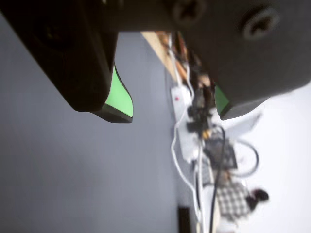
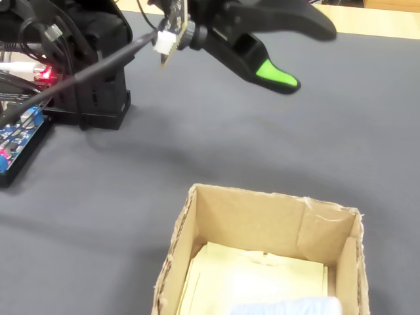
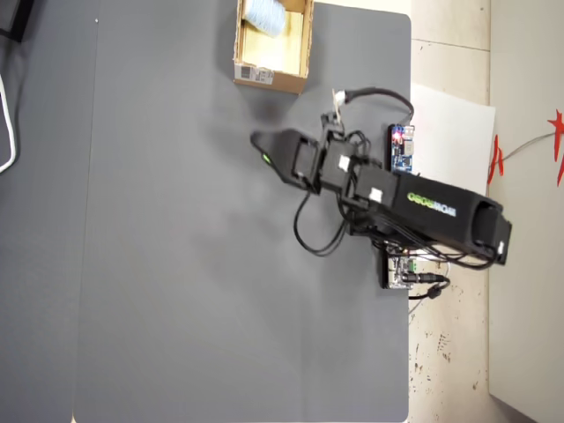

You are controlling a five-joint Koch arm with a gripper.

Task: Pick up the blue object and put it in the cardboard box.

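A dark grey desk (image 3: 176,264) is carrying the cardboard box (image 3: 296,55), and the blue object (image 3: 263,15) is already lying inside it. Pale and spongy, it is looking light and squashy, best pinched across its short sides. The hand (image 1: 172,109) is hanging empty, jaws wide, well apart from the box

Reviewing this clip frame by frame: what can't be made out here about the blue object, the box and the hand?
- Blue object: overhead view cuts it at the top edge; fixed view shows only a sliver at the bottom edge, so its full shape is unseen.
- Cardboard box: near walls cut off by the fixed view's bottom edge; label too small to read overhead.
- Hand: open in the wrist view; overhead it is too small and dark to judge.
- Wrist view background: blurred clutter, unidentifiable.
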